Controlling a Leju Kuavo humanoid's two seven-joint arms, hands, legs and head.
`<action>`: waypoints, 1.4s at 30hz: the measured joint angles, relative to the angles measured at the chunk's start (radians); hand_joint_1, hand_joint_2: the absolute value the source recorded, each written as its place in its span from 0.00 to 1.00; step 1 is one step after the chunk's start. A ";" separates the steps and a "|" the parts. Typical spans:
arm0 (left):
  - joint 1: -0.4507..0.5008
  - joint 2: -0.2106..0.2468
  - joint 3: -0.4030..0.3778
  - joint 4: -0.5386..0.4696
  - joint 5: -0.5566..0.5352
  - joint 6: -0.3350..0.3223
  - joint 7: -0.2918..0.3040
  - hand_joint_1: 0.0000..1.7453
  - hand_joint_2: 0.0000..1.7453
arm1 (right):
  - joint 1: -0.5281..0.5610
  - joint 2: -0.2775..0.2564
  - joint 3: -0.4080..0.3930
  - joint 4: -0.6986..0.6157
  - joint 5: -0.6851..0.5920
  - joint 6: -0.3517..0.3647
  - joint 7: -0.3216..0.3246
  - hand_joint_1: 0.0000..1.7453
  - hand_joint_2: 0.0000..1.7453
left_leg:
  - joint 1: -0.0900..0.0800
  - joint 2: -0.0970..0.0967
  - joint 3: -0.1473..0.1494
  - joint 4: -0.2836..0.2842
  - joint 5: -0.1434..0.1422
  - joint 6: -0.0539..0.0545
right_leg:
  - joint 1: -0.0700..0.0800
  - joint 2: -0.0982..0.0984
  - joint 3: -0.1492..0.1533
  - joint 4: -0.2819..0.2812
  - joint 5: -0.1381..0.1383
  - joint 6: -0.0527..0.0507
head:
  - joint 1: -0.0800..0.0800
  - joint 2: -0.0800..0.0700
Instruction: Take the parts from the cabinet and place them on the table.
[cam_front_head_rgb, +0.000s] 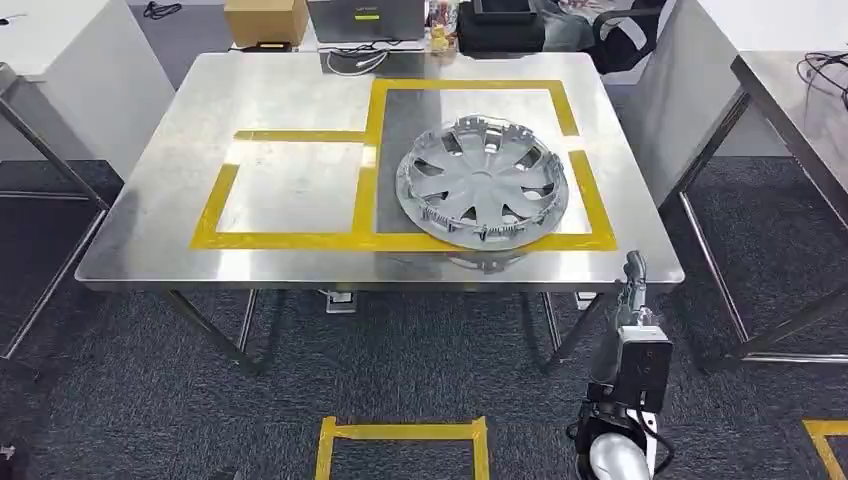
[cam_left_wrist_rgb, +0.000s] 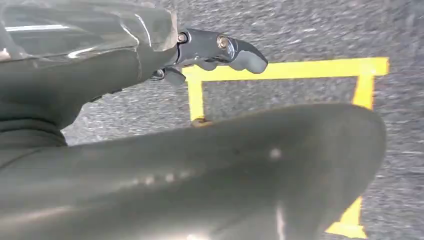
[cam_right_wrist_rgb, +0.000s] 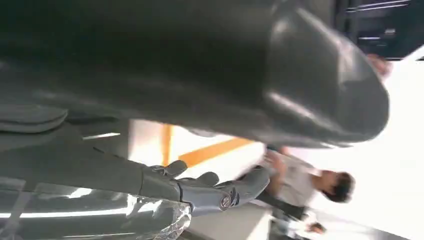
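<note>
Right robot hand (cam_front_head_rgb: 634, 268): nearest to me in head view, arm comes up from bottom edge, hand just below the desk's front edge, right of centre. In the right wrist view (cam_right_wrist_rgb: 215, 187) fingers look loosely extended w/ nothing between them, so I read it as empty, fingers apart.
Left robot hand (cam_left_wrist_rgb: 215, 50): seen in left wrist view, hanging over the carpet w/ yellow floor tape (cam_left_wrist_rgb: 280, 71) beneath. Fingers curl a bit, holding nothing; how wide they stand I can't tell, pic is blurred.
Part: hubcap (cam_front_head_rgb: 482, 182), silver-grey, spoked, lying flat on the desk (cam_front_head_rgb: 160, 200) inside the right-hand box of the yellow tape outline (cam_front_head_rgb: 290, 240), its near rim touching the tape.
Progress: I judge this part as placed; neither hand touches it.
Handling: prob. light thin plastic, stiff enough but flexes at the rim; clips round the edge look snappable. Smooth face = slippery. I'd take hold at the outer rim or hook through a spoke gap, not squeeze the clips.
Surroundings: cardboard box (cam_front_head_rgb: 265, 20) and laptop (cam_front_head_rgb: 365, 18) beyond the desk's far edge; person (cam_right_wrist_rgb: 310, 185) blurred in the right wrist view.
Risk: right arm close to desk edge, I'd watch for a knock.
</note>
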 joint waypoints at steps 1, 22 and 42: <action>0.000 0.000 -0.003 0.000 0.003 -0.001 0.003 0.00 0.00 | -0.001 0.000 -0.006 0.015 -0.004 0.007 0.010 0.00 0.00 | 0.002 0.000 -0.015 0.004 0.008 -0.004 | -0.004 0.000 0.039 -0.041 0.028 0.015 | 0.000 0.000; -0.005 0.029 -0.049 0.000 0.032 -0.008 0.044 0.00 0.00 | -0.046 0.009 -0.035 0.422 -0.121 0.053 0.171 0.00 0.00 | 0.003 -0.011 0.082 0.035 -0.102 -0.043 | 0.000 0.000 0.102 -0.304 0.153 -0.009 | -0.011 0.000; -0.021 0.039 -0.121 -0.003 0.069 0.011 0.078 0.00 0.00 | -0.143 -0.005 -0.067 0.986 -0.184 0.074 0.196 0.00 0.00 | 0.007 -0.008 -0.106 0.141 -0.078 -0.058 | 0.005 0.000 0.179 -0.306 0.074 -0.048 | -0.011 0.000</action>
